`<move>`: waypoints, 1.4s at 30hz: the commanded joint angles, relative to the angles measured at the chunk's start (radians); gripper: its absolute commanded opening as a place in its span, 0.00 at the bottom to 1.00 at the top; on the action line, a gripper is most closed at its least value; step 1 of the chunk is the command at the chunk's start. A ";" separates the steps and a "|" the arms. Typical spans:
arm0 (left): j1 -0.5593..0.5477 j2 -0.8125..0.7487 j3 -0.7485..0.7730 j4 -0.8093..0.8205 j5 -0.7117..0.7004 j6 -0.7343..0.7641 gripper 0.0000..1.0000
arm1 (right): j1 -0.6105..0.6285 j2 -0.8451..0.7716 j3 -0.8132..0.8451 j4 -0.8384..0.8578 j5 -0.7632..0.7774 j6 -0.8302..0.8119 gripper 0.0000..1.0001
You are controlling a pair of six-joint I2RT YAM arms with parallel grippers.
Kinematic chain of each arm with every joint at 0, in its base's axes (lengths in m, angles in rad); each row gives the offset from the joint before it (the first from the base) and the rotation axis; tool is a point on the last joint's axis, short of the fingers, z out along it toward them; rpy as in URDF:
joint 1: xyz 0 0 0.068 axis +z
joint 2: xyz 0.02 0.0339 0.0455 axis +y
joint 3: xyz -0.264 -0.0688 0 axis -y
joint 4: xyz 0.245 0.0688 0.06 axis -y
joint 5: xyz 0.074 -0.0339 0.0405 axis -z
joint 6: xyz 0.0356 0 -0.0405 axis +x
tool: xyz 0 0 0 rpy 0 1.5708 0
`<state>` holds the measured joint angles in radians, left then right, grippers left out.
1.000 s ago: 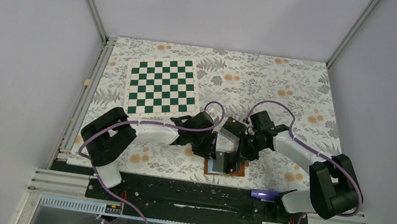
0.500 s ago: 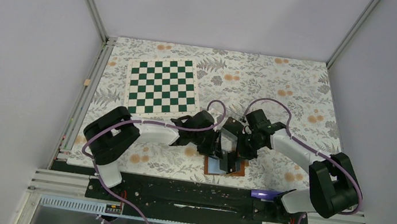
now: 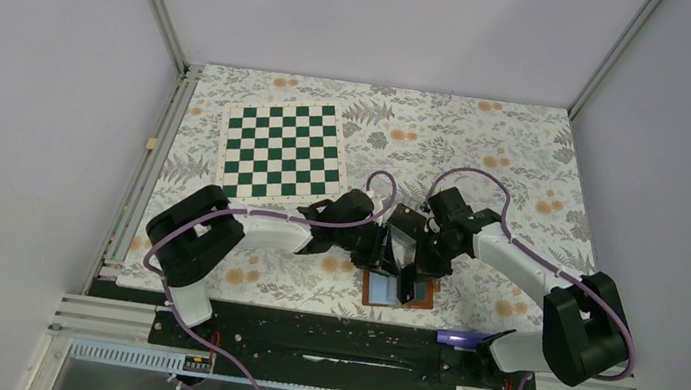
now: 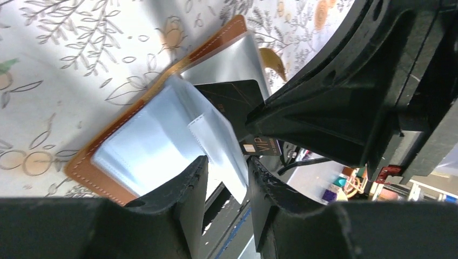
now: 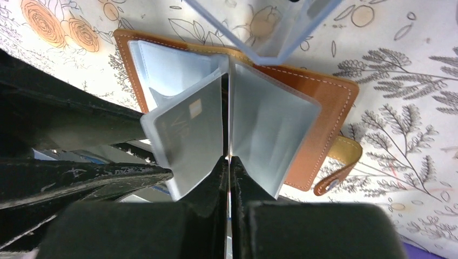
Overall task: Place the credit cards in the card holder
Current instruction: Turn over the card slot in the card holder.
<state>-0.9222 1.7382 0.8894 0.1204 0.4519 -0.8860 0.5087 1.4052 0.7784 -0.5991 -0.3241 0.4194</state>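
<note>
Wrists face each other low over the card holder [image 5: 329, 97]. Right jaws pinch the upright credit card; left jaws, narrow, straddle a clear sleeve, grip unclear. Clear box [image 5: 259, 32] crowds behind.

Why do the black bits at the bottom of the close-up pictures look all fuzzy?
Left wrist view: the left gripper is too near the lens, so it blurs, and light glares off the card holder. Right wrist view: the right gripper blurs likewise. Top view: all sharp.
</note>
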 commanded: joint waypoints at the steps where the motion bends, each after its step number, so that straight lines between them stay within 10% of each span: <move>1: 0.002 0.022 0.025 0.156 0.083 -0.044 0.34 | 0.010 -0.065 0.071 -0.103 0.057 -0.012 0.00; 20: -0.010 0.202 0.115 0.345 0.185 -0.149 0.34 | 0.010 -0.237 0.233 -0.370 0.369 -0.043 0.00; 31: 0.009 0.244 0.064 0.623 0.206 -0.302 0.37 | 0.005 -0.284 0.229 -0.295 0.242 0.000 0.00; 42: 0.090 -0.070 -0.014 -0.063 -0.047 0.070 0.37 | 0.005 -0.209 0.091 -0.006 0.002 0.048 0.00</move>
<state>-0.8230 1.7824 0.8509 0.3191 0.5129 -0.9859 0.5102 1.1603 0.9291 -0.7601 -0.2077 0.4355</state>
